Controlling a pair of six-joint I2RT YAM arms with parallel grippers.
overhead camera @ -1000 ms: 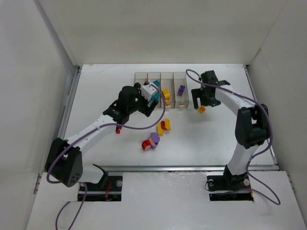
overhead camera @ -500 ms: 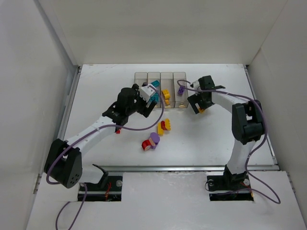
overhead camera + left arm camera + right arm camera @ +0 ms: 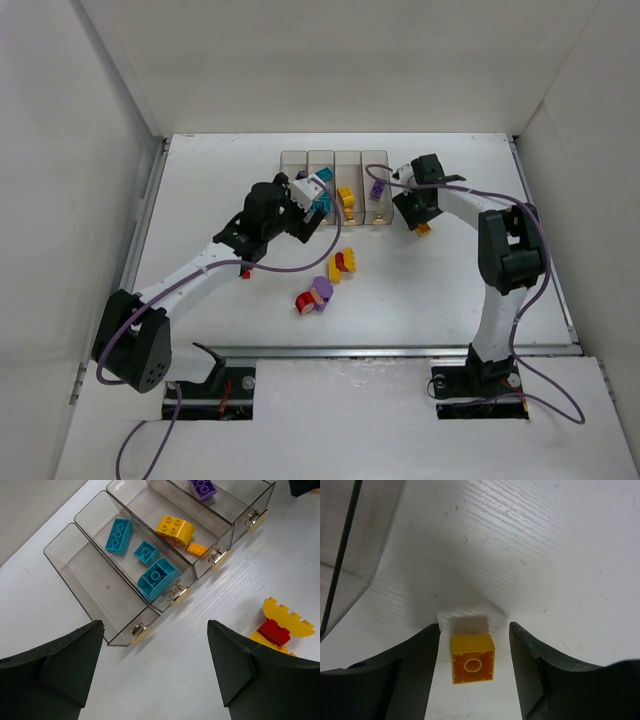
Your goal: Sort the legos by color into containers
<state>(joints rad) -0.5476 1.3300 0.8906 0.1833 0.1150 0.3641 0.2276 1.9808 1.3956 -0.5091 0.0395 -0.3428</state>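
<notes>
Bright, even, sharp (soft shadows).

No writing, label, brand, number or sign can be read in any view. None is made out on the bricks (image 3: 119,536), the clear bins (image 3: 89,580) or the table (image 3: 450,290).
</notes>
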